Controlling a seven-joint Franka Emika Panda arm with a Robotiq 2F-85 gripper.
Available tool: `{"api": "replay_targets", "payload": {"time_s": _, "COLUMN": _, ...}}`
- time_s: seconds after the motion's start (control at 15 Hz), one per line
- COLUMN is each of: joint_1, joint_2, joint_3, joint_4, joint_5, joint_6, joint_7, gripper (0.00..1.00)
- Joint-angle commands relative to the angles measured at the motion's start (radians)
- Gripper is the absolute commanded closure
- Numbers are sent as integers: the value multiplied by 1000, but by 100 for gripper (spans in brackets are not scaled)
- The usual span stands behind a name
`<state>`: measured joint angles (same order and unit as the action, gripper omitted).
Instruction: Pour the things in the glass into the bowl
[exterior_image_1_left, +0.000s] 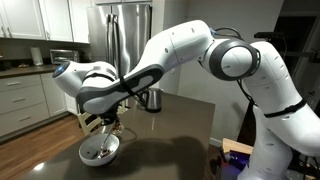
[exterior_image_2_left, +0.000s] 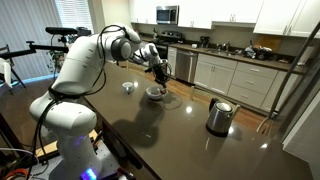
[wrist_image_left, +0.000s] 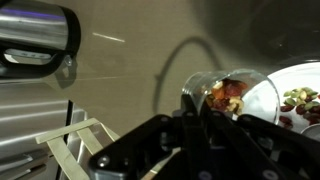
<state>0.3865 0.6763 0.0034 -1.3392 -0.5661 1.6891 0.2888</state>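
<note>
Wrist view: held glass (wrist_image_left: 248, 85) clamped in gripper (wrist_image_left: 203, 118), tipped on its side toward bowl (wrist_image_left: 300, 78) at 3 o'clock so things (wrist_image_left: 228, 97) could slide out.

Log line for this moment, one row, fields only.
phase: pour | gripper: shut on glass | glass: tilted, near bowl | things: some in glass, bits in bowl

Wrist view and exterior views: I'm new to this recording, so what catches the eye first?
The white arm stretches over the dark counter, its gripper holding the glass tipped above the white bowl. In the wrist view reddish-brown bits sit inside the glass; a shiny kettle stands apart.
</note>
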Motion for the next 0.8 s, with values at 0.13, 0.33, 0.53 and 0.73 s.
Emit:
{"api": "replay_targets", "payload": {"time_s": 0.13, "joint_1": 72, "joint_2": 60, "joint_3": -27, "joint_4": 127, "joint_5": -105, "joint_6": -118, "joint_7": 49, "gripper": 96}}
{"api": "replay_targets", "payload": {"time_s": 0.33, "joint_1": 100, "joint_2": 73, "joint_3": -27, "joint_4": 146, "joint_5": -158, "joint_6": -154, "joint_7": 79, "gripper": 96}}
{"api": "replay_targets", "payload": {"time_s": 0.53, "joint_1": 124, "joint_2": 83, "joint_3": -24, "joint_4": 150, "joint_5": -211, "joint_6": -185, "joint_7": 115, "gripper": 96}}
{"api": "replay_targets", "payload": {"time_s": 0.73, "joint_1": 141, "joint_2": 94, "joint_3": -15, "joint_4": 147, "joint_5": -246, "joint_6": -210, "joint_7": 146, "gripper": 96}}
